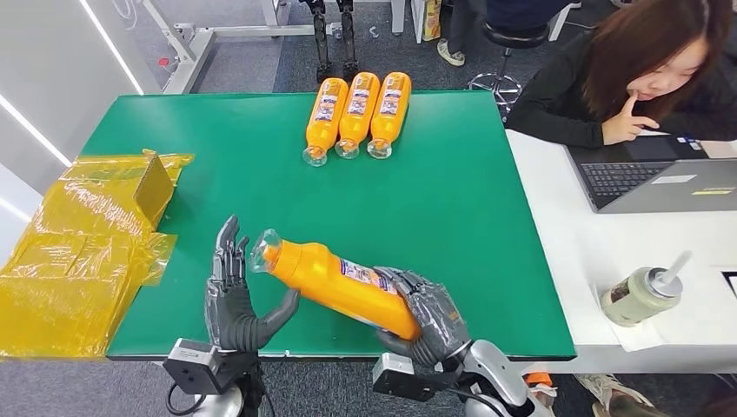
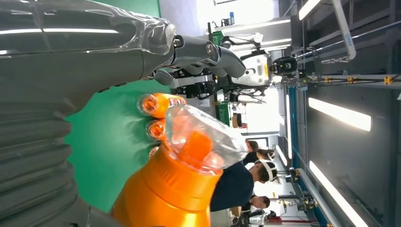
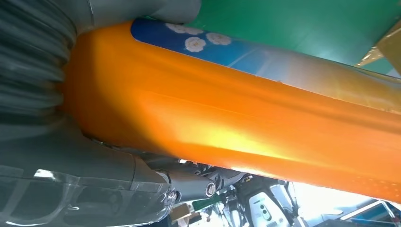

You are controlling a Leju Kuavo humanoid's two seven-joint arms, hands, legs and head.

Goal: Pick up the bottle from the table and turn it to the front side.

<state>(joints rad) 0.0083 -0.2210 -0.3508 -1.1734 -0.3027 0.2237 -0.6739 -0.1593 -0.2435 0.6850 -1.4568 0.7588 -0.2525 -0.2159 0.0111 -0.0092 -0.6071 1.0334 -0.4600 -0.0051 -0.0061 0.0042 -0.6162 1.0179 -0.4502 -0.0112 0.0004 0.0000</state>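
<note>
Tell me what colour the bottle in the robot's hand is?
Orange, with a clear cap. The bottle in the right hand shows best in the head view.

Held orange bottle (image 1: 341,280) with a blue flowered label, print too small to read, no other legible text

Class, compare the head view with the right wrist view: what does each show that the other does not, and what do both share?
Head view alone: the left hand open beside the clear cap, three bottles lying side by side at the far edge, yellow wrapping, a person at a laptop. Right wrist view alone: white flowers on the blue label. Both: the right hand gripping the orange bottle above the green table.
</note>
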